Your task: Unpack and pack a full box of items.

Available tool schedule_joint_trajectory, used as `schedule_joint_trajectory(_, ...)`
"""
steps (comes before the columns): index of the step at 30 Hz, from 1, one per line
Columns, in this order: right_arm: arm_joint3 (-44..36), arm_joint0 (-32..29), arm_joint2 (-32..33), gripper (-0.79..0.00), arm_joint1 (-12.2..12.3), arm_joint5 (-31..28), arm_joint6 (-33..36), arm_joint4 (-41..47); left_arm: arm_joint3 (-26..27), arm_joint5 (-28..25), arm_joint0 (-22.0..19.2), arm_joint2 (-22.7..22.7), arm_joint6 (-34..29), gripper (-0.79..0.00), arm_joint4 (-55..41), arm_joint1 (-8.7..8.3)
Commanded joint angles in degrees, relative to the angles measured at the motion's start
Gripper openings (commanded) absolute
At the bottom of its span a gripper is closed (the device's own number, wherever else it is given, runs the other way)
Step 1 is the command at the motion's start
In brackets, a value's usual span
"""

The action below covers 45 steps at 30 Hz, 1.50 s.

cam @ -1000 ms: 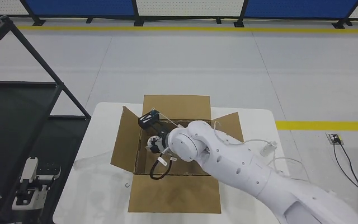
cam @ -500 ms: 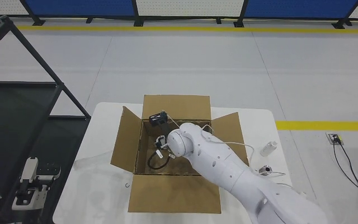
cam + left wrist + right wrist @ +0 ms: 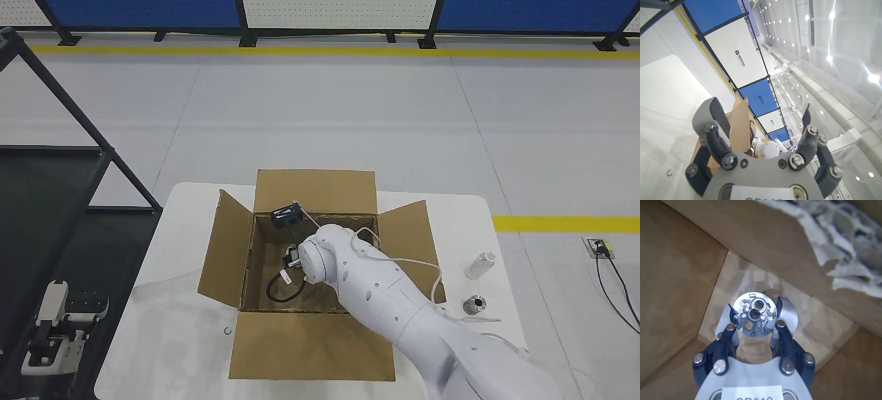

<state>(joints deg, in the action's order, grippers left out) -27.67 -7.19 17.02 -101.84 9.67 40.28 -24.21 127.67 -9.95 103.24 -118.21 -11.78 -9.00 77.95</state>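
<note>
Right gripper (image 3: 755, 307) lowered metal disc (image 3: 753, 321) into box (image 3: 315, 190).

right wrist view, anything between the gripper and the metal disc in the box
Nothing visible. The metal disc sits between the fingers of the right gripper inside the box; the torn cardboard edge lies off to one side.
</note>
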Motion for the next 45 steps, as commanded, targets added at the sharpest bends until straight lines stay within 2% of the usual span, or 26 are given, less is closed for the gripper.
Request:
schedule_joint_trajectory(1, 0.81, 0.02, 0.22, -0.459, -0.34, -0.37, -0.13, -0.39, 0.0, 0.0, 0.0, 0.0, 0.0, 0.0, 0.0, 0.0)
schedule_joint_trajectory(11, 3.91, 0.17, 2.25, -0.385, -1.29, -2.58, -0.86, -1.29, 0.0, 0.0, 0.0, 0.0, 0.0, 0.0, 0.0, 0.0)
schedule_joint_trajectory(13, 4.11, 0.18, 2.59, -0.228, -1.37, -2.82, -0.84, -1.61, 0.0, 0.0, 0.0, 0.0, 0.0, 0.0, 0.0, 0.0)
schedule_joint_trajectory(15, 4.23, 0.22, 2.95, -0.114, -1.41, -2.95, -0.9, -1.98, 0.0, 0.0, 0.0, 0.0, 0.0, 0.0, 0.0, 0.0)
schedule_joint_trajectory(20, 4.25, 0.11, 3.9, -0.055, -1.31, -3.67, -0.95, -2.83, 0.0, 0.0, 0.0, 0.0, 0.0, 0.0, 0.0, 0.0)
schedule_joint_trajectory(22, 4.33, 0.09, 4.34, -0.006, -1.18, -3.98, -0.89, -3.11, 0.0, 0.0, 0.0, 0.0, 0.0, 0.0, 0.0, 0.0)
schedule_joint_trajectory(25, 4.18, 0.05, 5.19, 0.0, -0.86, -4.7, -1.19, -3.33, 0.0, 0.0, 0.0, 0.0, 0.0, 0.0, 0.0, 0.0)
schedule_joint_trajectory(30, 2.21, -0.26, 7.14, 0.0, 0.48, -9.33, -1.96, -3.4, 0.0, 0.0, 0.0, 0.0, 0.0, 0.0, 0.0, 0.0)
schedule_joint_trajectory(36, -4.31, -1.98, 9.13, 0.0, 2.86, -8.72, -2.01, -6.13, 0.0, 0.0, 0.0, 0.0, 0.0, 0.0, 0.0, 0.0)
schedule_joint_trajectory(41, -15.03, -5.62, 12.11, 0.0, 6.55, -6.27, -1.09, -10.4, 0.0, 0.0, 0.0, 0.0, 0.0, 0.0, 0.0, 0.0)
schedule_joint_trajectory(45, -29.08, -11.2, 16.45, 0.0, 10.94, -2.71, 1.18, -16.58, 0.0, 0.0, 0.0, 0.0, 0.0, 0.0, 0.0, 0.0)
